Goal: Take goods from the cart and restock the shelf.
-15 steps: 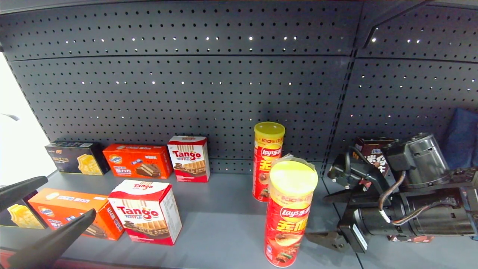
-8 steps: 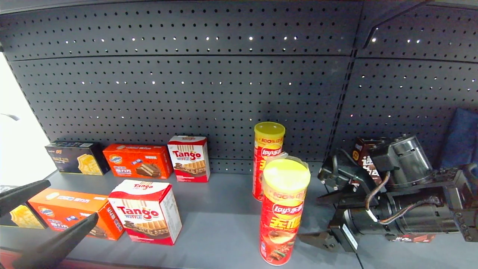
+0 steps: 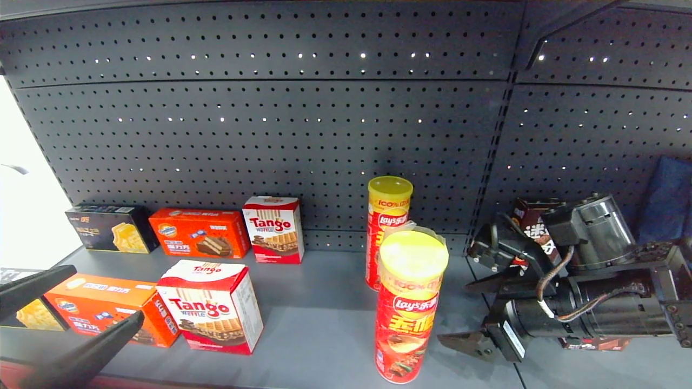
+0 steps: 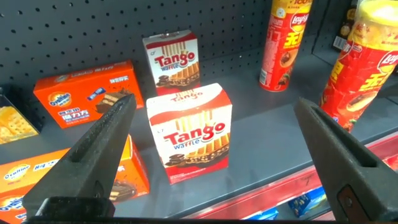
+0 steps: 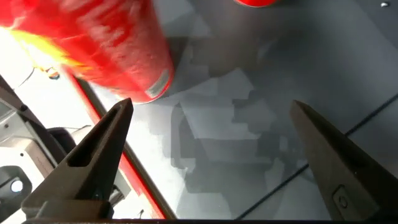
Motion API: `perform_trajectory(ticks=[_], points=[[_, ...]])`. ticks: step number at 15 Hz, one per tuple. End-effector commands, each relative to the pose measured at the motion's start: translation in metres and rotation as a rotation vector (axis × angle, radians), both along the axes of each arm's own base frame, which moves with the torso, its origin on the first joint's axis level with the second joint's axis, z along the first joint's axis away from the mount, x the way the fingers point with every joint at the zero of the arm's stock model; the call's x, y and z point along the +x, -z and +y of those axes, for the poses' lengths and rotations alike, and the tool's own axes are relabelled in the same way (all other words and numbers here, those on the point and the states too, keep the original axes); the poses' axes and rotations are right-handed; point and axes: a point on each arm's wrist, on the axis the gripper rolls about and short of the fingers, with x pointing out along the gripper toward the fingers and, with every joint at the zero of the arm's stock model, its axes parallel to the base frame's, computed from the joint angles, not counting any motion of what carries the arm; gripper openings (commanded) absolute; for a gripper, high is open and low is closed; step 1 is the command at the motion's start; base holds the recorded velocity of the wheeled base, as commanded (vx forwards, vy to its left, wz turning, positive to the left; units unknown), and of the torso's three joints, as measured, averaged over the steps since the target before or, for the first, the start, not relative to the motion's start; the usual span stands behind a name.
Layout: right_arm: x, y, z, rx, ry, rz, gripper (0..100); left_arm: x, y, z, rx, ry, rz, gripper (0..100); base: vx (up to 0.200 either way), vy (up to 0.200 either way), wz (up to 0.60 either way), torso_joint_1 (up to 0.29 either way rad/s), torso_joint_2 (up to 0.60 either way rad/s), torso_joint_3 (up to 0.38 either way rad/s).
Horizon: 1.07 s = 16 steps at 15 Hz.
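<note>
A red chips can with a yellow lid (image 3: 411,305) stands upright near the front of the grey shelf (image 3: 324,319), in front of a second chips can (image 3: 388,229). My right gripper (image 3: 471,314) is open just right of the front can, not touching it. In the right wrist view the front can (image 5: 106,46) lies off to one side of the open right gripper (image 5: 211,104), not between its fingers. My left gripper (image 3: 108,292) is open and empty at the front left. In the left wrist view that gripper (image 4: 214,102) faces a red-and-white wafer box (image 4: 189,134).
On the left of the shelf stand a black box (image 3: 111,228), an orange box (image 3: 197,232), a wafer box (image 3: 274,228), and in front an orange box (image 3: 102,308) and a wafer box (image 3: 213,305). A brown box (image 3: 532,221) and a blue pack (image 3: 667,194) sit behind the right arm.
The front chips can has shifted a little to the left and now stands straighter. My right gripper moved left with it, then drew back slightly right. The left gripper barely moved.
</note>
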Motion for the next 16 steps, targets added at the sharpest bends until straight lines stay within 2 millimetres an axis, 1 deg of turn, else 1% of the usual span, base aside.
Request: perform_trajectory(ticks=[1, 5, 8, 11, 13, 15, 16], points=[[0.004, -0.002, 0.005, 0.004, -0.005, -0.006, 100, 0.000, 0.001, 0.000, 0.001, 0.000, 0.004, 100, 0.000, 0.000, 0.00, 0.000, 0.00, 0.000], [0.010, 0.001, 0.018, -0.002, -0.033, 0.001, 100, -0.001, 0.001, 0.000, -0.004, -0.003, 0.003, 100, 0.000, 0.000, 0.00, 0.000, 0.00, 0.000], [0.012, 0.003, 0.026, -0.005, -0.051, 0.004, 100, -0.005, 0.006, 0.002, -0.005, -0.002, 0.005, 100, 0.000, 0.000, 0.00, 0.000, 0.00, 0.000], [0.010, 0.004, 0.025, -0.007, -0.049, 0.007, 100, -0.007, 0.007, 0.002, -0.012, -0.003, 0.003, 100, 0.000, 0.000, 0.00, 0.000, 0.00, 0.000], [0.006, 0.000, 0.019, -0.001, -0.040, 0.000, 100, -0.007, 0.008, 0.002, -0.011, 0.000, 0.004, 100, 0.000, 0.000, 0.00, 0.000, 0.00, 0.000], [0.002, -0.006, 0.012, 0.015, -0.027, -0.015, 100, -0.007, 0.008, 0.002, -0.011, 0.000, 0.004, 100, 0.000, 0.000, 0.00, 0.000, 0.00, 0.000], [-0.003, -0.016, 0.006, 0.049, 0.000, -0.033, 100, -0.007, 0.008, 0.002, -0.011, 0.000, 0.004, 100, 0.000, 0.000, 0.00, 0.000, 0.00, 0.000]])
